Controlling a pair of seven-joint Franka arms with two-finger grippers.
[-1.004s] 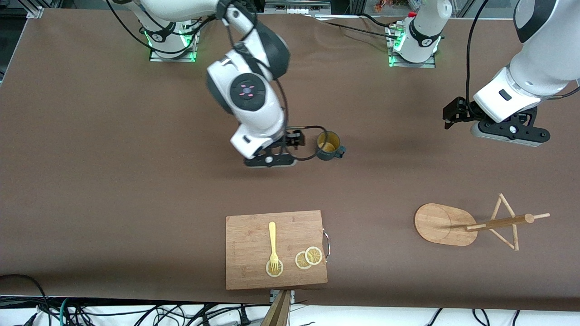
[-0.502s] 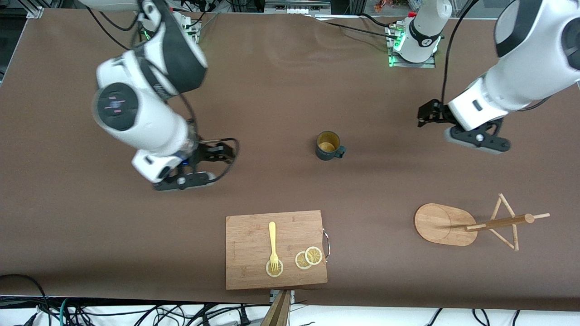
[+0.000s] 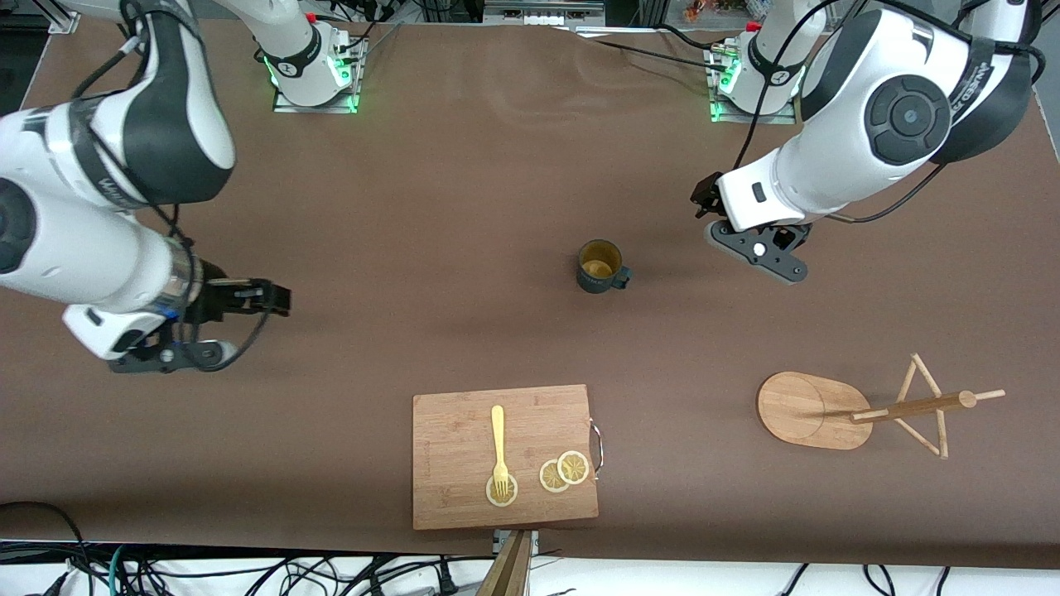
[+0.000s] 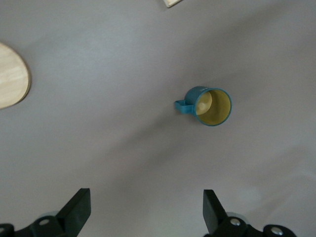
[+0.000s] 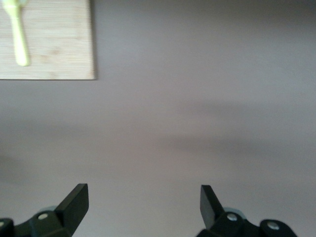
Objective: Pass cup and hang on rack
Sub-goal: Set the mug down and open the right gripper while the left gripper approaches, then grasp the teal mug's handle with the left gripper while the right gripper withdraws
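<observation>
The cup (image 3: 600, 266), dark teal with a yellow inside, stands upright on the brown table, its handle toward the left arm's end. It also shows in the left wrist view as the cup (image 4: 210, 106). My left gripper (image 3: 758, 251) hovers over the table beside the cup, apart from it; the left gripper (image 4: 146, 207) is open and empty. The bamboo rack (image 3: 907, 406) stands on its oval base (image 3: 803, 410), nearer to the front camera. My right gripper (image 3: 166, 357) is over the right arm's end of the table, well away from the cup; the right gripper (image 5: 144, 205) is open and empty.
A bamboo cutting board (image 3: 464, 488) lies near the front edge, with a yellow fork (image 3: 498, 443) and lemon slices (image 3: 563, 472) on it. The right wrist view shows its corner (image 5: 59, 54). Both arm bases (image 3: 310, 79) stand along the table's back edge.
The right arm has swung away from the cup toward its own end of the table. The left arm has moved in toward the cup. The cup has not moved.
</observation>
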